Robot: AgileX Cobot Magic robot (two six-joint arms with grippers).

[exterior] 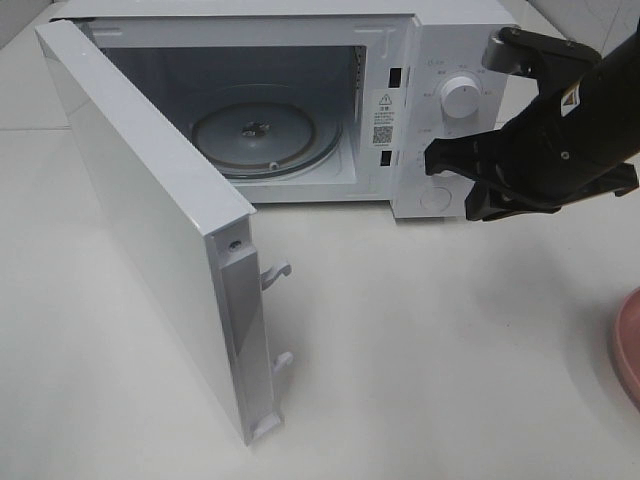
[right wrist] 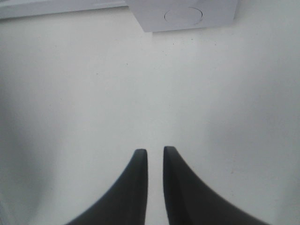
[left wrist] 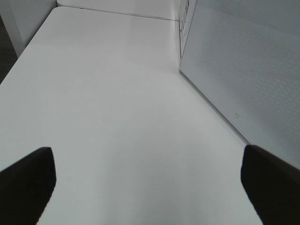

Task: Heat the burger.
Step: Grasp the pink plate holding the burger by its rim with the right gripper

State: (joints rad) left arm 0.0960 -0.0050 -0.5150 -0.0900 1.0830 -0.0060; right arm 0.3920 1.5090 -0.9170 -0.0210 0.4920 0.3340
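Door of the smooth white microwave stands wide, its round glass turntable bare. I judge loading comes next, but the burger shows in no view and I must find it first. My right tool is barely parted, pinching nothing; my left tool is spread wide over the matte surface.
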